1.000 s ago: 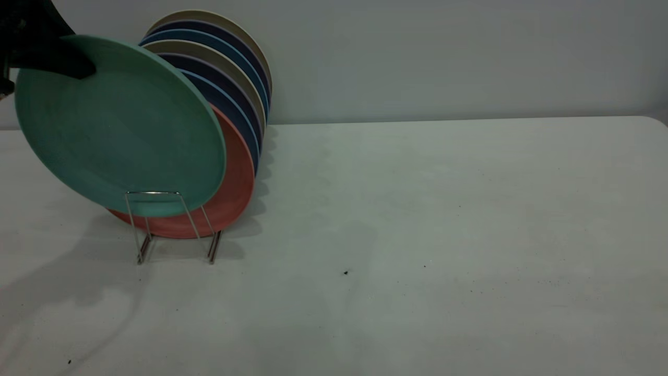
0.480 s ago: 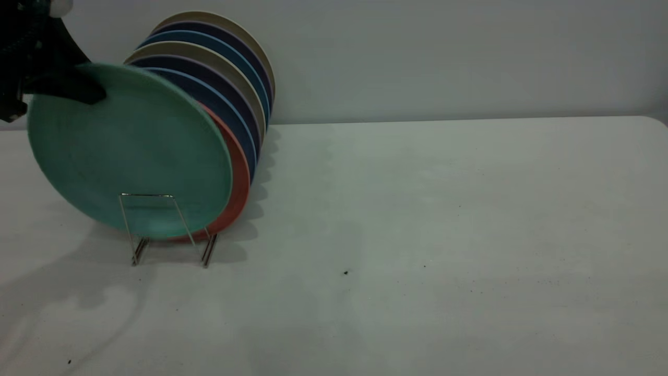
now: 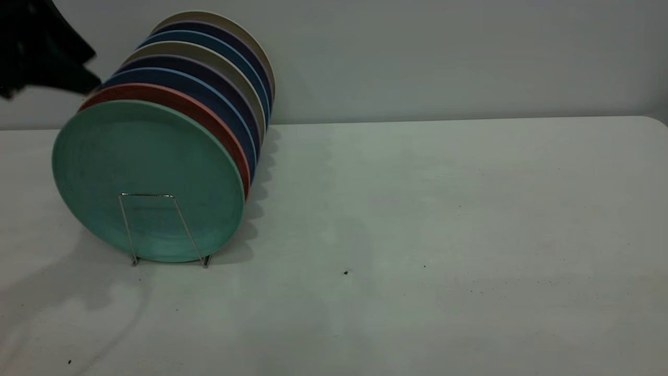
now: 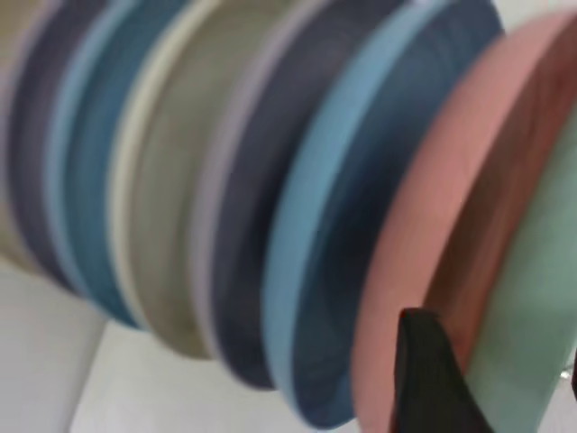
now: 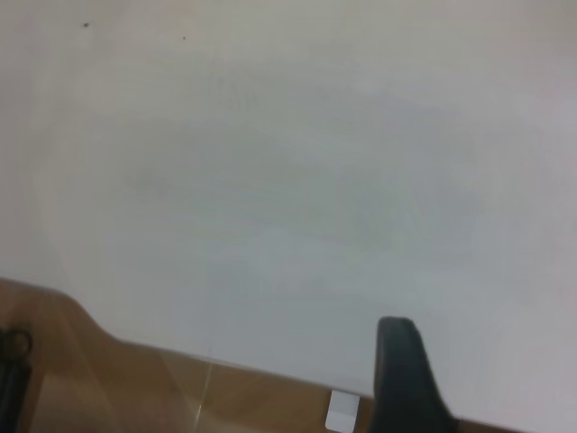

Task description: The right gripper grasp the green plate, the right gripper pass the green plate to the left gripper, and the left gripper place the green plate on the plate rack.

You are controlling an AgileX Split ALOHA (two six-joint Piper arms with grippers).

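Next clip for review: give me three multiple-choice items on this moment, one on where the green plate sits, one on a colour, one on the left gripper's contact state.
1. Where is the green plate?
A. flat on the table
B. at the front of the row in the plate rack
C. at the back of the row

2. What colour is the plate directly behind it?
A. salmon-pink
B. beige
C. dark blue

3. Is the left gripper touching the green plate?
A. yes, pinching its rim
B. yes, pressing its face
C. no, it is above and clear of it

Answers: 1 B, it stands behind the front wire loop; 2 A, the salmon-pink plate shows right behind; 3 C, a gap shows in the exterior view.
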